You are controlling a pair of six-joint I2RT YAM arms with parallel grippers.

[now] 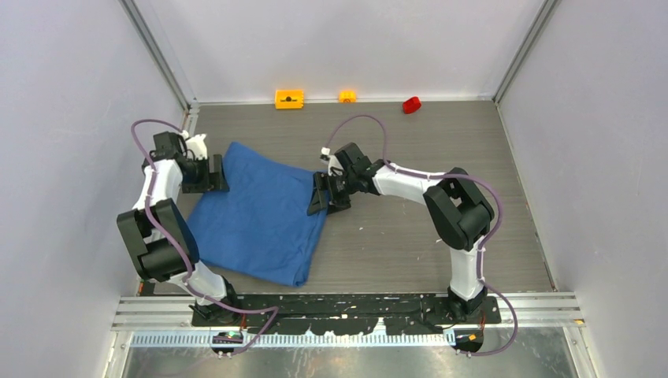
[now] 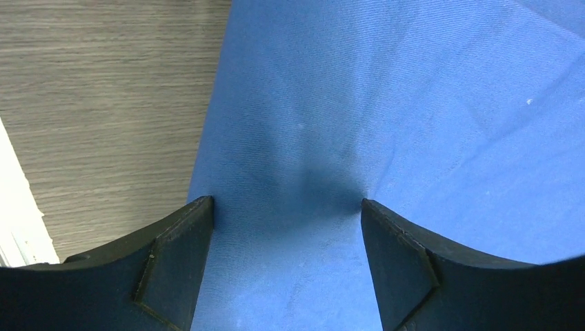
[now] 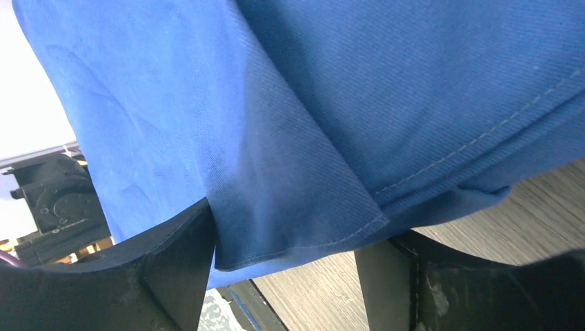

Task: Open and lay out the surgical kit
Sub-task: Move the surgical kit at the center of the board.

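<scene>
Blue cloth wrap (image 1: 256, 216), left arm (image 1: 157, 187) and right arm (image 1: 403, 179) bent to opposite edges, jaws apart astride it

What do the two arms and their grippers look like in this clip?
Both match: the left arm and right arm have white links and bulky black joints, each trailed by a looping mauve cable. The left gripper and right gripper carry black wedge-shaped fingers.

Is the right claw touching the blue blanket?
Touching. The right wrist view shows the blue cloth corner hanging between the fingers of the right gripper, its edge lying against one.
</scene>
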